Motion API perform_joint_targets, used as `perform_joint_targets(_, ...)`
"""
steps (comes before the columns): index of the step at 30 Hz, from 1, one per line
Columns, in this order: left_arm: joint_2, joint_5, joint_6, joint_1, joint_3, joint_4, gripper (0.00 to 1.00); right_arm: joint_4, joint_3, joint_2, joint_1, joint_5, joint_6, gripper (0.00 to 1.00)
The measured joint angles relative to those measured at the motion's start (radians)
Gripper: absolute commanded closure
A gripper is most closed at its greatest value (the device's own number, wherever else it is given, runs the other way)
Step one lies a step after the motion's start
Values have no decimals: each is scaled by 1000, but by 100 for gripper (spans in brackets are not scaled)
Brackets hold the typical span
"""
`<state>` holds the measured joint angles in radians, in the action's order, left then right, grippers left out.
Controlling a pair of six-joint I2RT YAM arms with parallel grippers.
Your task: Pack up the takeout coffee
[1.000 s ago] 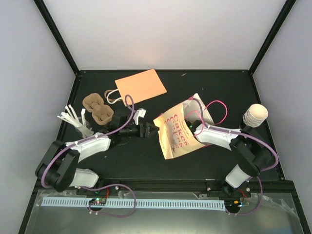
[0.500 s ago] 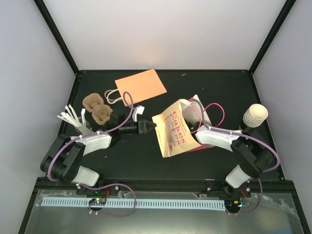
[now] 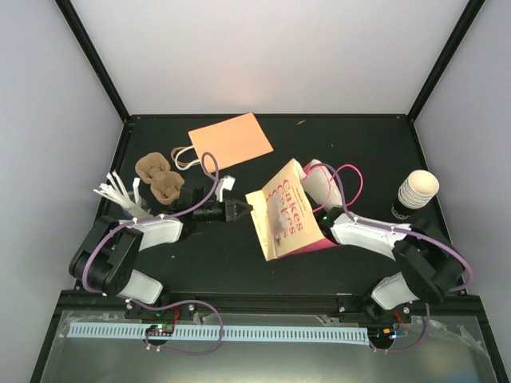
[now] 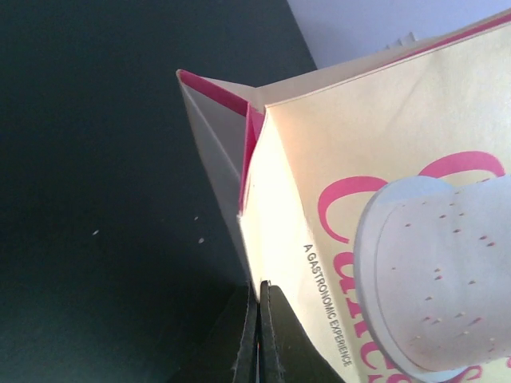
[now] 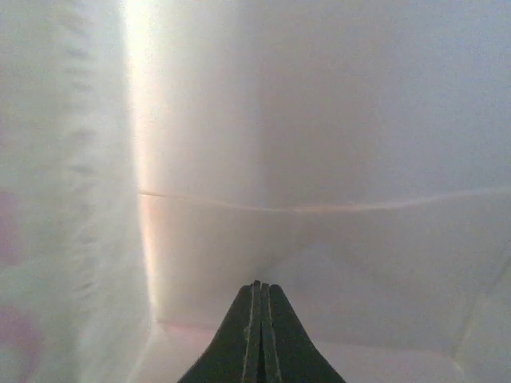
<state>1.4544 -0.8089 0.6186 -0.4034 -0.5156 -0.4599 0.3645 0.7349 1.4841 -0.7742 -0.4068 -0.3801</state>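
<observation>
Inside the paper bag (image 3: 287,219), right hand (image 5: 257,287) is clenched; left hand (image 4: 258,289) pinches its edge.

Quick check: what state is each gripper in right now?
left gripper: shut, seemingly pinching the edge of the bag.
right gripper: shut, inside the bag, nothing visibly held.
</observation>
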Motion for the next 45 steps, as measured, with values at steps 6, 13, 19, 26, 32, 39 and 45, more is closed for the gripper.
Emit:
perform_joint_targets(6, 21, -8, -6, 15, 32, -6, 98, -94, -38, -55, 13, -96, -26, 99)
perform_joint_targets(13, 48, -24, -5, 18, 58, -62, 98, -154, -60, -59, 19, -171, -56, 99)
perform_joint_targets(19, 90, -51, 11, 23, 89, -153, 98, -199, -79, -75, 26, -229, -81, 99)
perform_joint_targets(26, 176, -106, 77, 25, 141, -324, 83, -229, -85, -121, 31, -275, -96, 99)
perform_joint_targets(32, 197, -108, 115, 33, 159, -364, 55, -205, -77, -123, 31, -266, -91, 99)
perform_joint_targets(39, 109, -71, 111, 36, 188, -318, 36, -72, -3, -70, 31, -136, -68, 99)
perform_joint_targets(45, -52, 14, 79, 36, 199, -208, 23, 16, 43, -40, 34, -47, -46, 99)
